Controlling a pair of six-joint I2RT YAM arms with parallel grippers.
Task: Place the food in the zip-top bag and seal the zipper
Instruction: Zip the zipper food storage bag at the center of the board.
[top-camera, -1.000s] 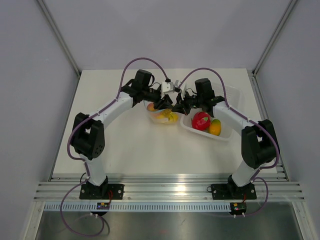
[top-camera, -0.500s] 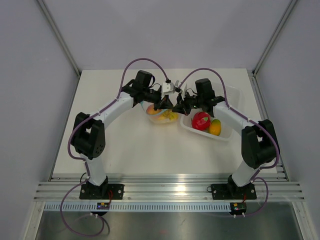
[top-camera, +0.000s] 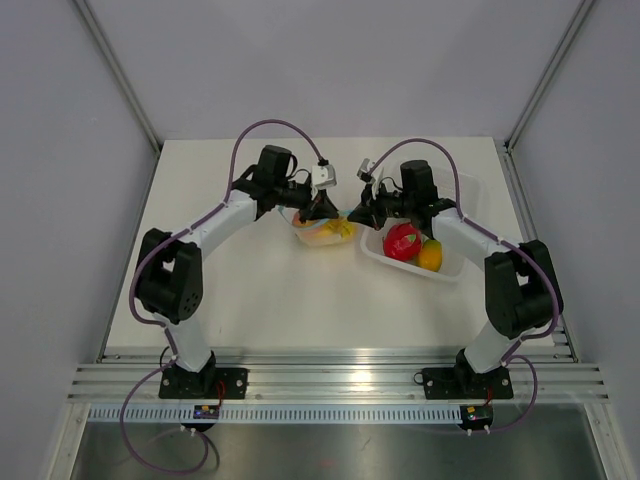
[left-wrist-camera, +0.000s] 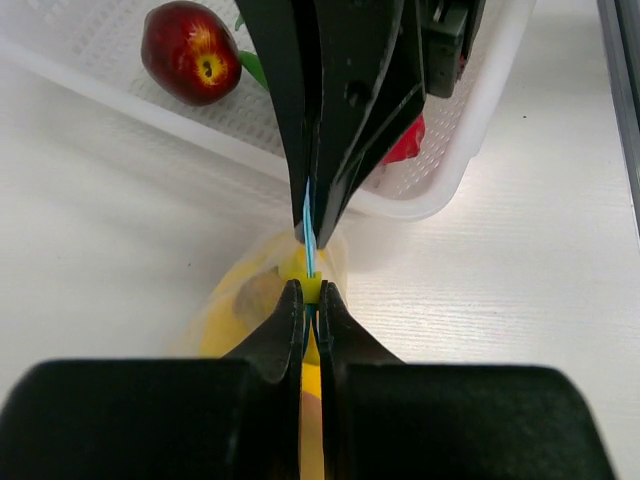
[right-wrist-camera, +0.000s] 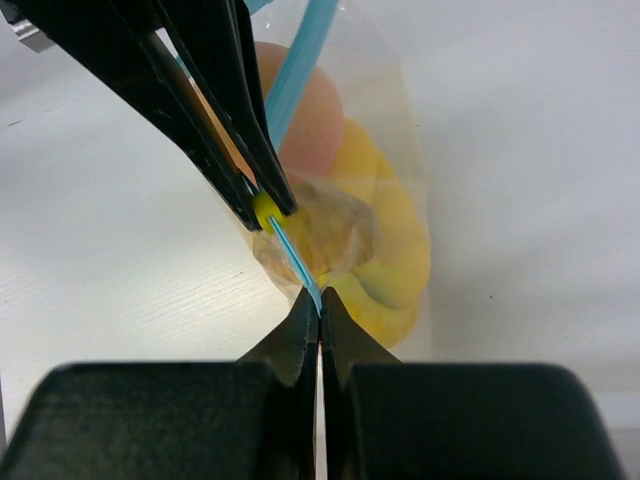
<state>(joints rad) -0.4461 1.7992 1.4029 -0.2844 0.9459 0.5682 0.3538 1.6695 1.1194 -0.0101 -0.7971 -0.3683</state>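
The zip-top bag (top-camera: 326, 236) lies mid-table with the food inside. In the right wrist view I see the peach (right-wrist-camera: 312, 118) and the yellow banana bunch (right-wrist-camera: 392, 250) through the plastic; the lemon is not distinct. The light-blue zipper (right-wrist-camera: 290, 254) runs taut between both grippers. My left gripper (top-camera: 323, 207) is shut on the zipper at a small yellow slider (left-wrist-camera: 311, 287). My right gripper (top-camera: 356, 213) is shut on the zipper close to the slider. In the left wrist view the right gripper's fingers (left-wrist-camera: 340, 140) pinch the strip (left-wrist-camera: 308, 222) just ahead.
A white tray (top-camera: 462, 188) stands right of the bag, touching its side, with a red fruit (top-camera: 402, 242) and an orange fruit (top-camera: 430, 256) in it. A red apple (left-wrist-camera: 190, 62) in the tray shows in the left wrist view. Both wrists are close together above the bag.
My left gripper has slid left along the zipper, away from the right gripper. The right wrist has shifted slightly right. The gap between the two grippers has widened.
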